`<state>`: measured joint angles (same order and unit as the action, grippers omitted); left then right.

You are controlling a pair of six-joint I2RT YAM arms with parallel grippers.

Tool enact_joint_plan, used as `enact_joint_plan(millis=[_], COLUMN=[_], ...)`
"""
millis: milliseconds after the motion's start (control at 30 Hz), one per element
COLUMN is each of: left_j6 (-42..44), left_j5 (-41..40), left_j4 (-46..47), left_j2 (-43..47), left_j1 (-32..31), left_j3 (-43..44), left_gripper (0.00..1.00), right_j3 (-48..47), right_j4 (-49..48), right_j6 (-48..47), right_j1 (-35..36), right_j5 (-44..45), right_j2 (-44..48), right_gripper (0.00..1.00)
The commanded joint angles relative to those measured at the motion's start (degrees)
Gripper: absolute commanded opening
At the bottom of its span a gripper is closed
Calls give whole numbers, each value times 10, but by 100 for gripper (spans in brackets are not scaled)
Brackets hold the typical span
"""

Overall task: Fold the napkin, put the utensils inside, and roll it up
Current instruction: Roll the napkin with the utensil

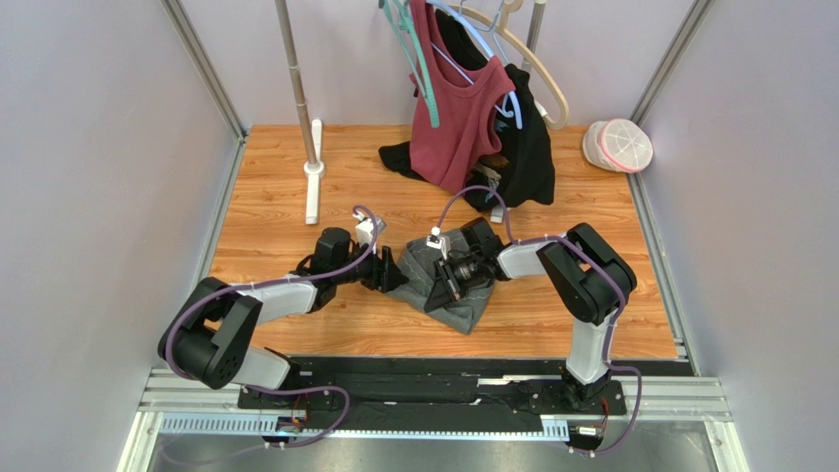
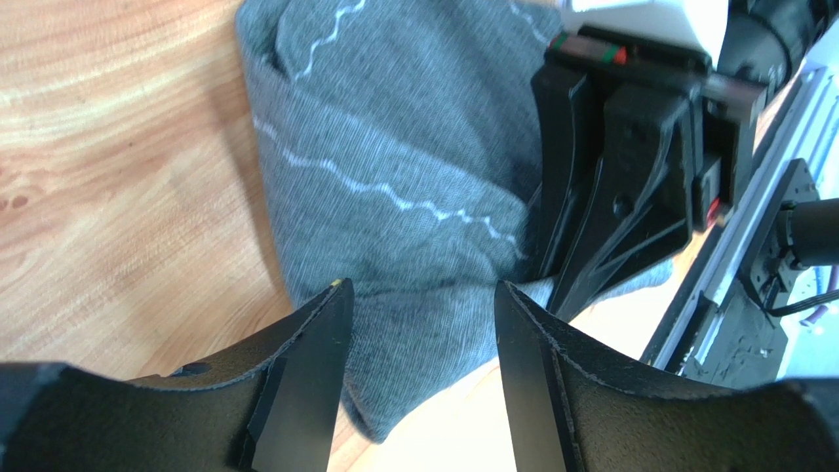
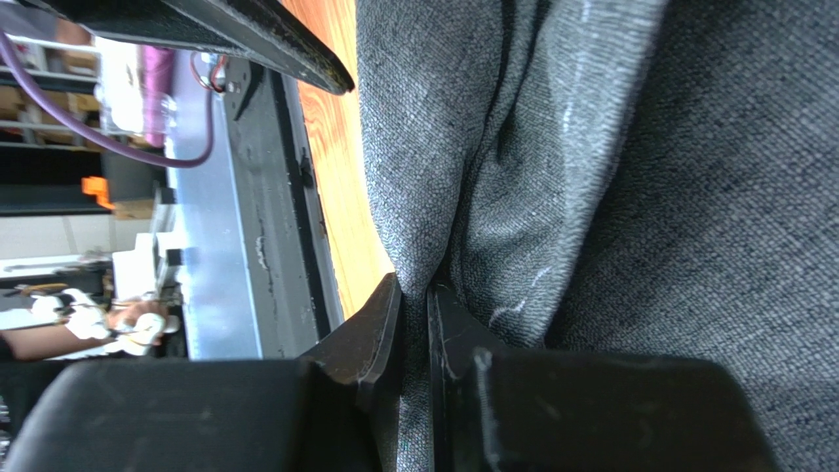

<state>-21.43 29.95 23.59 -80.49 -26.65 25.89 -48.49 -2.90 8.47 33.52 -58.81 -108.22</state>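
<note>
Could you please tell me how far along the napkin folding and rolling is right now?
Folding looks begun: the napkin lies doubled over itself in layers. In hand: the right end effector is shut on one fold, while the left end effector hangs open at the cloth's edge. Left: no utensil shows in any view, so I cannot tell whether one is inside, and the cloth is bunched, not rolled.

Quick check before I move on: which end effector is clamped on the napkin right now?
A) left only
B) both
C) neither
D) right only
D: the right end effector has its fingers pinched on a fold of the napkin, while the left end effector is open, its fingers spread apart above the cloth's edge.
</note>
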Motion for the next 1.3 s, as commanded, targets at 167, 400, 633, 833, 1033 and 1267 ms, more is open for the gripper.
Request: enact_joint_plan(millis=[167,400,633,833,1033,1267], left_j6=[23,15,-4,-19,-31,-28], left_j5=[-14,-49,-39,-61,-78,-83], left_j4=[-44,-25,-16,-12,-3,0], left_j2=[-2,28,54,80,35,6], left_j1=[-2,-2,-2,-7,-16,-17], left_j3=[24,0,-32,-52,-25,-13], left_gripper=[63,64,66,65,64,62], right_j3=[0,-7,-14,-21,-20,-23], right_j4=[-16,-11,3,17,19,26], right_j6=[37,46,46,52,50,45], right_j1=[-34,-43,-45,-50,-50,-50], right_j5=[0,-3,6,14,19,26], right_j2=[-46,-64,-68,-75,-77,-73], right_gripper=[0,0,0,0,0,0])
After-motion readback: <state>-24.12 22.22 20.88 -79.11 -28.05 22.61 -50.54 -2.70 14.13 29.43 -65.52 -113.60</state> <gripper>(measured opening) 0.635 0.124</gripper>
